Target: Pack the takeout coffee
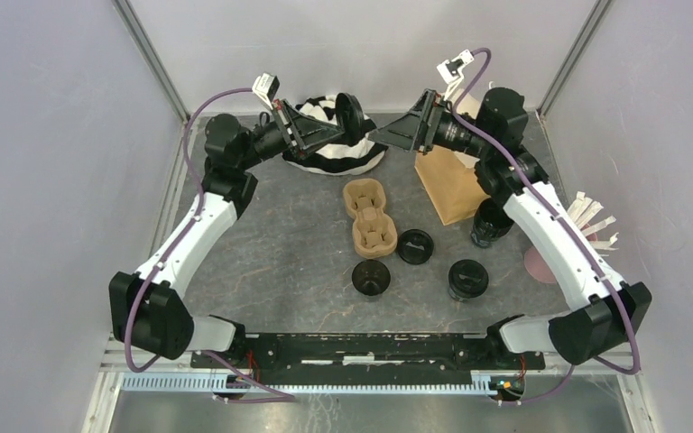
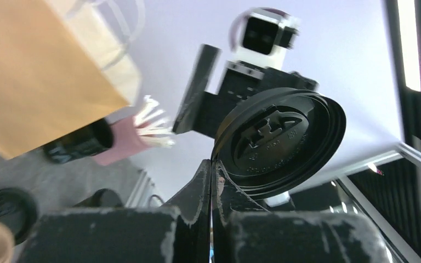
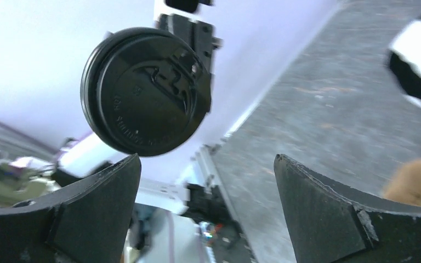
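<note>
Left gripper (image 2: pixel 212 164): fingers pressed together on the rim of a black lid (image 2: pixel 279 142). The lid stands on edge in the air, its flat face toward the other arm.
Right gripper (image 3: pixel 207 159): fingers spread wide with nothing between them. It faces the lid across a gap of air.
Room around the grippers: both hang above the rear of the table (image 1: pixel 271 253). The back wall is close behind, with frame posts at the two rear corners.
Under the left gripper: striped cloth (image 1: pixel 343 158), black and white, bunched.
Under the right gripper: brown paper bag (image 1: pixel 447 189); its inside is hidden.
Carrier (image 1: pixel 370 216): mid-table, two wells facing up, only brown cardboard showing in them.
Black cups (image 1: pixel 467 278): two stand apart from one another around the carrier's near end, with a loose black lid lying flat between them. A third (image 1: pixel 490 221) sits at the bag's near corner, partly under the right arm. Which of them are lidded, I cannot tell.
Pink cup (image 2: pixel 120 143): holds white sticks (image 2: pixel 153 123), by the right table edge.
Open floor: bare grey surface from the carrier across to the left arm.
</note>
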You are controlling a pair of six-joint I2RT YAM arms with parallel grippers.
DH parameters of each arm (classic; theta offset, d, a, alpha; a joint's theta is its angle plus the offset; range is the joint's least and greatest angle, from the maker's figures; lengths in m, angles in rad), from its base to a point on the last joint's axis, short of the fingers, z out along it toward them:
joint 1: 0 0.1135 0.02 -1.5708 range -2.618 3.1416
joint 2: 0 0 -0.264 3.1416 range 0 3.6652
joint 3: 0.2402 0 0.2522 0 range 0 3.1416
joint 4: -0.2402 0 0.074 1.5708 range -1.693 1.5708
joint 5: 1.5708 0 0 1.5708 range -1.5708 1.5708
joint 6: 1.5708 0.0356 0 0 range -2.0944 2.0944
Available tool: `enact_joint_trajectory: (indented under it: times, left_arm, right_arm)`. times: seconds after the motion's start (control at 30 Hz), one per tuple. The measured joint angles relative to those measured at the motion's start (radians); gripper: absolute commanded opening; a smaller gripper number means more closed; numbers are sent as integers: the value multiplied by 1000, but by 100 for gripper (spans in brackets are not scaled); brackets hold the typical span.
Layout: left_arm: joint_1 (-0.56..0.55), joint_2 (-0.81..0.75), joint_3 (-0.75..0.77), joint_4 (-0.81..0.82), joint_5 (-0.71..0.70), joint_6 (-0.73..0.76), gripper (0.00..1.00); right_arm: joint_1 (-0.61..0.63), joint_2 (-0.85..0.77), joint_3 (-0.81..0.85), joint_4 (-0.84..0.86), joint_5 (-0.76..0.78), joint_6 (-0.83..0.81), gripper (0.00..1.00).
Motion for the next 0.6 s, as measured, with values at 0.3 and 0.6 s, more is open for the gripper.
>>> enact_joint_trajectory:
  times: [0.3,0.6]
  left_arm:
    - [-6,76,-61,649,39,-420,2]
    - [-6,90,-61,719,74,-457,2]
  right_arm:
    - [117,35,-59,443,-51,410,98]
    - [122,35,-60,559,-28,515,98]
